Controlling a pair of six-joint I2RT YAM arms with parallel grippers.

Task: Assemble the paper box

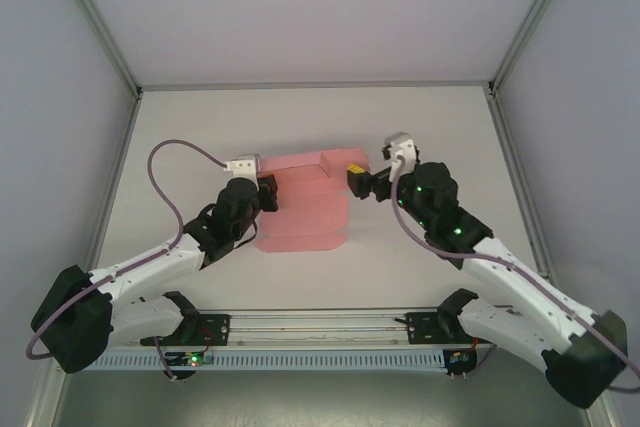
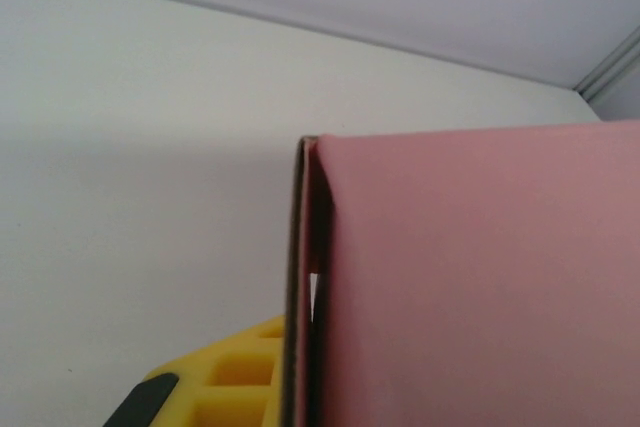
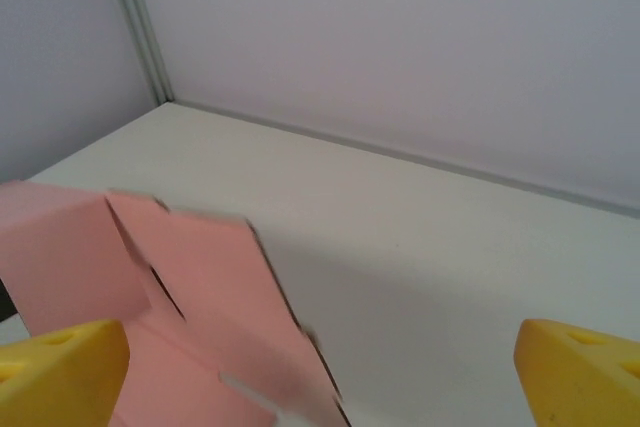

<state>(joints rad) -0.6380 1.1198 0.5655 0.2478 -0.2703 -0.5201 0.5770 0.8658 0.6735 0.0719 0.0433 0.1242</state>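
The pink paper box [image 1: 305, 217] lies partly folded in the middle of the table, with flaps raised along its far edge. My left gripper [image 1: 268, 193] is shut on its left side. In the left wrist view a doubled pink wall [image 2: 480, 277] stands edge-on against one yellow finger [image 2: 235, 372], and the other finger is hidden behind the card. My right gripper [image 1: 360, 183] hovers open at the box's far right corner. In the right wrist view its yellow fingertips [image 3: 60, 367] stand wide apart, and the notched pink flaps [image 3: 200, 287] reach in from the left without being gripped.
The white table [image 1: 440, 127] is walled by pale panels on the left, back and right. A purple cable [image 1: 175, 152] loops over the left arm. A metal rail [image 1: 320, 322] with the arm bases runs along the near edge.
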